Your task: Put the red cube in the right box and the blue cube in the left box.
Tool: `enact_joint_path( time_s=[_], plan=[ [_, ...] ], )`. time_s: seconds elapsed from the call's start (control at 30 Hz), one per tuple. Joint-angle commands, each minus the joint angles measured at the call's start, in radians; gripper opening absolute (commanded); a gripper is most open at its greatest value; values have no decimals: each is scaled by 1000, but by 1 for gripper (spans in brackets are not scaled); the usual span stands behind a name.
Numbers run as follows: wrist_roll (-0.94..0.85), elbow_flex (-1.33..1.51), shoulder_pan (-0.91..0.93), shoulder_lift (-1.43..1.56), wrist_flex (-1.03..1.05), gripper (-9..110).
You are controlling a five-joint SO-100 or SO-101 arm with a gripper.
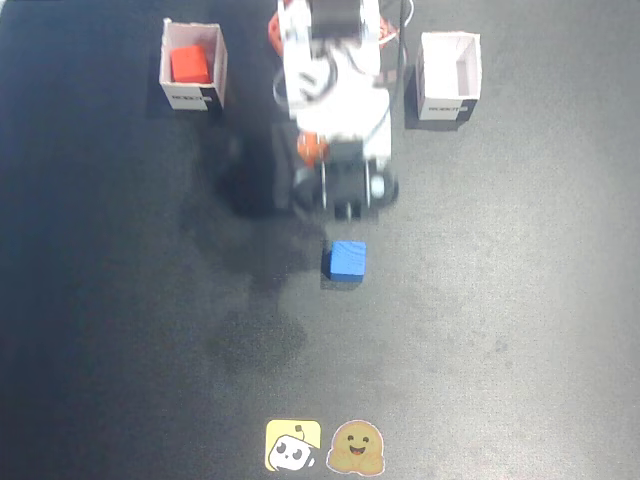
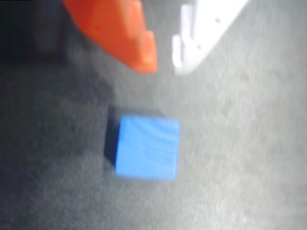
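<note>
The blue cube point(image 1: 347, 260) lies on the dark mat, just below the arm in the fixed view. In the wrist view the blue cube point(image 2: 147, 147) sits below the fingertips. My gripper point(image 1: 345, 200) hovers above the mat just behind the cube, not touching it. In the wrist view the gripper point(image 2: 164, 64) shows an orange finger point(image 2: 129, 33) and a white finger point(image 2: 201, 33) with only a thin gap between the tips, holding nothing. The red cube point(image 1: 189, 64) rests inside the white box point(image 1: 216, 72) at the upper left of the fixed view.
A second white box point(image 1: 434, 75), with nothing in it, stands at the upper right of the fixed view. The arm's base point(image 1: 335, 40) sits between the two boxes. Two stickers point(image 1: 325, 446) lie at the mat's bottom edge.
</note>
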Motion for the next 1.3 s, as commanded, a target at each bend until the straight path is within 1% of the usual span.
enact_joint_path(
  time_s=[0.0,0.2,0.47,0.87,1.27],
  plan=[
    [5,-103,0,-92,-31,2],
    [5,-100,-14,-161,-112,11],
    [20,-84,-23,-262,-199,17],
    [54,-60,-46,-393,-318,19],
    [72,-66,-46,-531,-376,20]
  ],
)
